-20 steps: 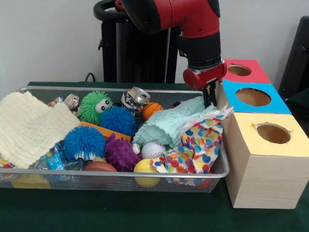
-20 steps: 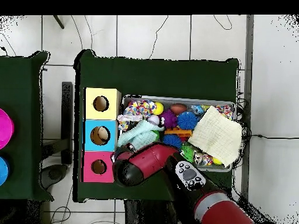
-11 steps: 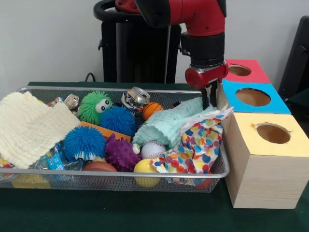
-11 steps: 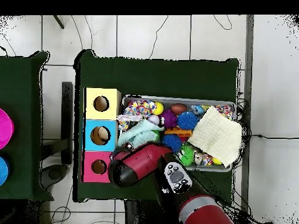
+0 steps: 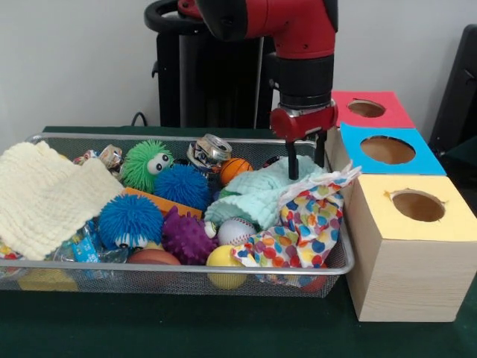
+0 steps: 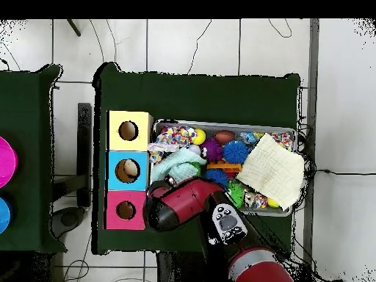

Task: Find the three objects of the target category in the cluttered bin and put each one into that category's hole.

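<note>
Shifted over the mint cloth, open fingers hang above the green-clothed table.

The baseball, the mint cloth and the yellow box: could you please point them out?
baseball (image 5: pixel 236 230): front view, its white top.
mint cloth (image 5: pixel 257 195): front view, middle fold.
yellow box (image 5: pixel 447 222): front view, top face beside the hole.

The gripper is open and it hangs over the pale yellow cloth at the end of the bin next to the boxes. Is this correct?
Not fully. The gripper is open, at the bin's end next to the boxes, but under it lies the mint green cloth, as the front view shows. The pale yellow cloth lies at the opposite end of the bin.
</note>
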### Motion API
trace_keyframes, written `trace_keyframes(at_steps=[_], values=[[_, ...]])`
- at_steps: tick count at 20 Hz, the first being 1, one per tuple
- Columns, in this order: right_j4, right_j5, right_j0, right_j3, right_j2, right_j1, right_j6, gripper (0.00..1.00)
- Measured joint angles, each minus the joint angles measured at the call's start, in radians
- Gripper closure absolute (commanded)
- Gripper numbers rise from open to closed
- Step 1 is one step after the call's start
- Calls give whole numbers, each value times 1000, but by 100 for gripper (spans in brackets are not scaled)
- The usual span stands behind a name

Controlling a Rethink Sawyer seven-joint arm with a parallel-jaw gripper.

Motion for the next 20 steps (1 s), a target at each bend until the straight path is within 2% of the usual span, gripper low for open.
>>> trace_keyframes(at_steps=[8,16,20], values=[[0,52,-61,0,3,43,0,0],[12,216,-206,0,72,6,0,0],[14,236,-257,0,107,-21,0,0]])
